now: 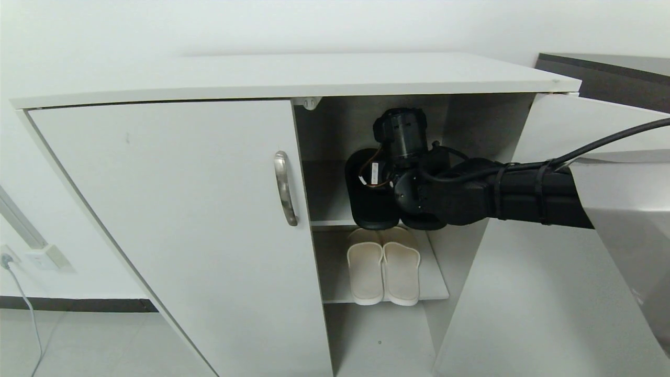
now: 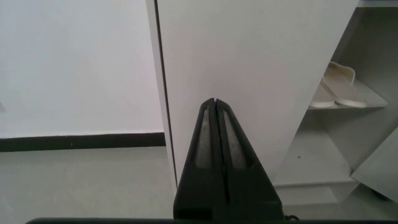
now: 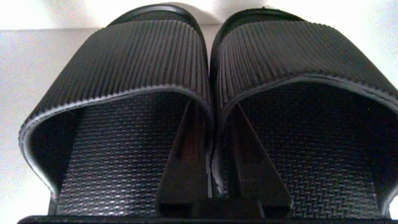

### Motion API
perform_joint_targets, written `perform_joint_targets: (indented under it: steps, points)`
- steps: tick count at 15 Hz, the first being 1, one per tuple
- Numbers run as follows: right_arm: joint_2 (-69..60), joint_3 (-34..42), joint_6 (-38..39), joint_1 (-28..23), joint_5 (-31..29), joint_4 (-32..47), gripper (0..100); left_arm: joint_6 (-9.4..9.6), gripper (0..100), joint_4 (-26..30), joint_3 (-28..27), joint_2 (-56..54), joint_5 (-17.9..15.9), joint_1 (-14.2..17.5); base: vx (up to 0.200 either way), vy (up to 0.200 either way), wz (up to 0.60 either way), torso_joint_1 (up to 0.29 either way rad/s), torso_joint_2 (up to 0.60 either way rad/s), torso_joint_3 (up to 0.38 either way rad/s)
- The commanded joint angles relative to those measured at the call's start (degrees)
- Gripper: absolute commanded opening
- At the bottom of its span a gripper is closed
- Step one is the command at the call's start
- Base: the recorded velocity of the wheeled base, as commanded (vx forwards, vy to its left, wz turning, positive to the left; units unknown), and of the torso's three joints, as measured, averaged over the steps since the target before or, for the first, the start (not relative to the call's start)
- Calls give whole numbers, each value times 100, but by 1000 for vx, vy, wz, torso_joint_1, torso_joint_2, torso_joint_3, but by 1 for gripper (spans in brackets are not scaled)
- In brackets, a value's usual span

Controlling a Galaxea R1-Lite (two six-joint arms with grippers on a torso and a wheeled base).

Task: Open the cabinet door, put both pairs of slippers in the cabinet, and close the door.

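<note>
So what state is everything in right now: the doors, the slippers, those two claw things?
White cabinet's left door with the metal handle: shut.
White right door: swung open.
Cream rubber slippers: lying side by side on the lower shelf.
Black ribbed rubber slippers: clamped together, held at the upper shelf.
Right gripper: shut on the black pair.
Left gripper: shut, empty.

The black slippers (image 3: pixel 143 62) are ribbed, cream slippers (image 1: pixel 400 269) plain, cabinet (image 1: pixel 172 209) white, handle (image 1: pixel 283 187) silver

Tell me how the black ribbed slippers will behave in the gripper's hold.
The black ribbed slippers probably flex: their moulded straps look thin. Likely light, since the right gripper holds both pinched by their adjoining inner edges. The textured surface should resist slipping.
</note>
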Motion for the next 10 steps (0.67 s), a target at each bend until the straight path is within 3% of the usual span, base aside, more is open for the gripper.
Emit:
perform_joint_targets:
  steps: [1, 2, 3, 10]
  points:
    - [28, -1, -1, -2, 0, -4, 0, -3, 0, 0, -9, 4, 1, 1, 0, 0, 0, 0, 0, 0]
    - [28, -1, -1, -2, 0, -4, 0, -3, 0, 0, 0, 4, 1, 1, 0, 0, 0, 0, 0, 0]
    - [28, -1, -1, -2, 0, -4, 100, -3, 0, 0, 0, 4, 1, 1, 0, 0, 0, 0, 0, 0]
    - [-254, 429, -1, 77, 0, -30, 100, -12, 0, 0, -9, 4, 10, 1, 0, 0, 0, 0, 0, 0]
